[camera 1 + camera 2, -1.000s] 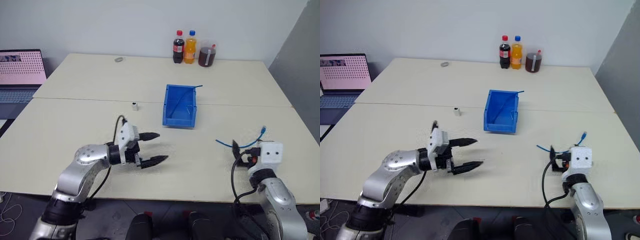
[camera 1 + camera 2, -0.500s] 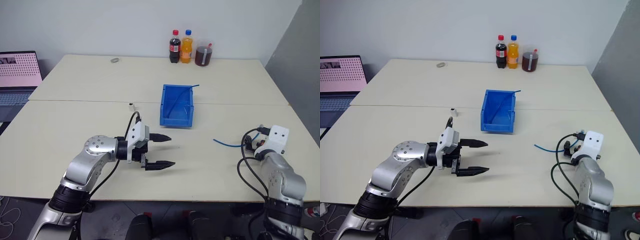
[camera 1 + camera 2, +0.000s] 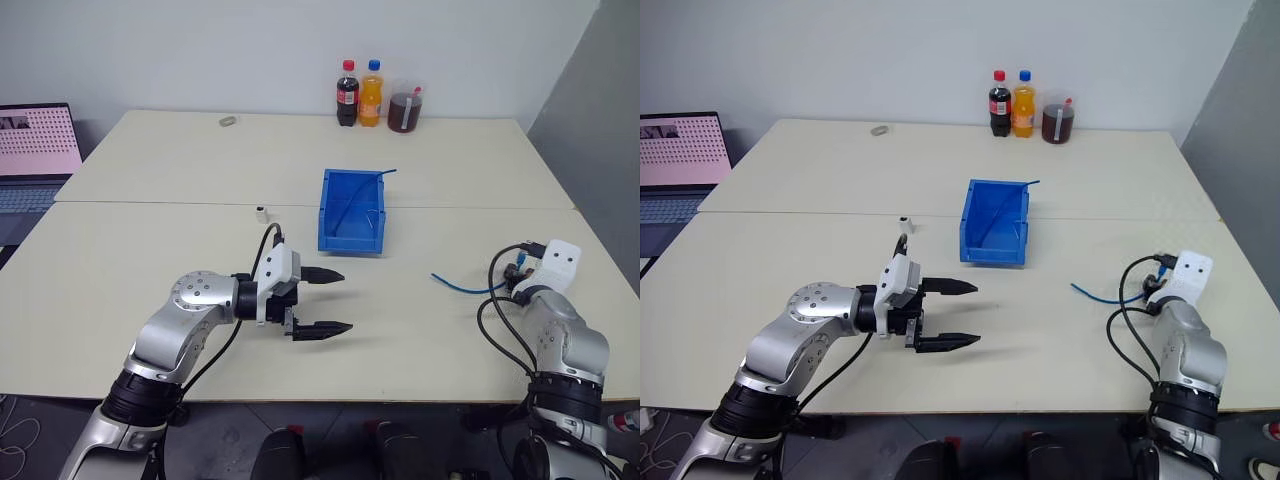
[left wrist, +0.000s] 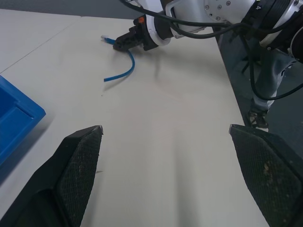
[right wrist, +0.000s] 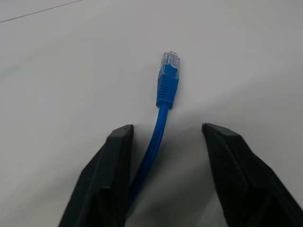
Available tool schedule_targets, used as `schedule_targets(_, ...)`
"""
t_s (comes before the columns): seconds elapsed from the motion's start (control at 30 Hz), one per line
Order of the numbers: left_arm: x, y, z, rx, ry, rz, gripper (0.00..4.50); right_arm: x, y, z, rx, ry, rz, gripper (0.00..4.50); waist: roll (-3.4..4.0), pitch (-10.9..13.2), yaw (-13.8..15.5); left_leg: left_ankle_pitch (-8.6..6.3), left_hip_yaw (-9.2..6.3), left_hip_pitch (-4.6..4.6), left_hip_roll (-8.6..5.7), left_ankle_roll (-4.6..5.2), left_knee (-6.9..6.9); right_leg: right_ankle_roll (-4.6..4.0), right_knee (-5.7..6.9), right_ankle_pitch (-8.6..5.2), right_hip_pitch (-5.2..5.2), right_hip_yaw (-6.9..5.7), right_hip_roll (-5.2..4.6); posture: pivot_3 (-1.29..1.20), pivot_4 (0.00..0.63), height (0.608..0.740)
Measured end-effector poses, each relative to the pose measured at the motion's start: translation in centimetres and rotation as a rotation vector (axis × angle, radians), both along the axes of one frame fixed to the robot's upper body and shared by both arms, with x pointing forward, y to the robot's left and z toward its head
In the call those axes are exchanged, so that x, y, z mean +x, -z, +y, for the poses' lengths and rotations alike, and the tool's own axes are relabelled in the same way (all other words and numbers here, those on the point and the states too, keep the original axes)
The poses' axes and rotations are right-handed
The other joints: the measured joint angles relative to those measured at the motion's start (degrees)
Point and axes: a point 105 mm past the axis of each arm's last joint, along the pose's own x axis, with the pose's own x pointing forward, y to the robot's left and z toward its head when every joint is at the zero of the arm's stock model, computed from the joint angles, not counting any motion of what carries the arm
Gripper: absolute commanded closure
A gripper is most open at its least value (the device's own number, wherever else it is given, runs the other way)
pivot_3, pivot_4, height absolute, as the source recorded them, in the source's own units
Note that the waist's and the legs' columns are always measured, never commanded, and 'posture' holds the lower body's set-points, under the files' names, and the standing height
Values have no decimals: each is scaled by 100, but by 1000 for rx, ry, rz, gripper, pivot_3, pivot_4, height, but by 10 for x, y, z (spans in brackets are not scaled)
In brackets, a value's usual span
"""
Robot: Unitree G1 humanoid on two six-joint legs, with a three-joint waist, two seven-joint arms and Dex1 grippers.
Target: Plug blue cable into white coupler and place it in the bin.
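From the left eye view, the left gripper (image 3: 322, 301) hangs well above the pale cream tabletop (image 3: 150, 250), its two black fingers spread wide with nothing between them, pointing toward the robot's right. Beyond it sits the rectangular bright blue plastic bin (image 3: 351, 211), and left of the bin, standing apart from it, is the tiny white boxy coupler (image 3: 261, 213). Over on the right side, the thin light-blue cable (image 3: 462, 286) lies on the tabletop, running up to the right gripper, which is tucked behind its white wrist housing here. At the far edge stand three drink bottles (image 3: 372, 96), with an open laptop (image 3: 35, 155) off the left side.

The right eye view gives the same layout: bin in the middle, coupler to its left, cable on the right.

In the left wrist view, the left gripper's fingers (image 4: 80, 165) stand far apart over bare tabletop, a corner of the bin is at the edge, and the cable curls away from the right gripper (image 4: 124, 42) in the distance.

In the right wrist view, the cable runs between the right gripper's fingers (image 5: 113, 170), its clear-tipped plug (image 5: 168, 75) lying past them on the tabletop. The fingers stand apart on either side of the cable, one close against it, a gap on the other side; not clamped.
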Motion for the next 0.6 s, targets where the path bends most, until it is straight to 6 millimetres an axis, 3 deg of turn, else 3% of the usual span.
schedule_targets(0.2, 0, 0, 0, 1, -4, -1, 0, 0, -2, -8, 45, 9, -15, 4450, 1, 1, -3, 0, 1, 0, 0, 0, 0, 0, 0, 0, 0, 1, 0, 0, 150, 740)
schedule_targets(0.27, 1, 1, 1, 1, -13, 2, 0, 1, -8, -9, 56, -52, -15, 4450, 12, 8, 2, 0, 3, 0, -2, 0, 0, 0, 0, 0, 0, 2, -1, 0, 150, 740)
schedule_targets(0.47, 2, 8, 13, 9, -80, 20, 0, 3, -50, -11, -6, -300, -38, 4450, 29, 18, -4, 0, 4, 0, 0, 1, -5, 0, -2, -1, -2, 5, 1, 0, 150, 740)
schedule_targets(0.6, 2, 19, 38, 32, -179, 51, 0, -2, -93, 31, -260, -729, -59, 4450, 45, 29, -50, -1, 2, 1, 1, 2, -6, 23, -4, -15, -5, 7, 2, 0, 150, 740)
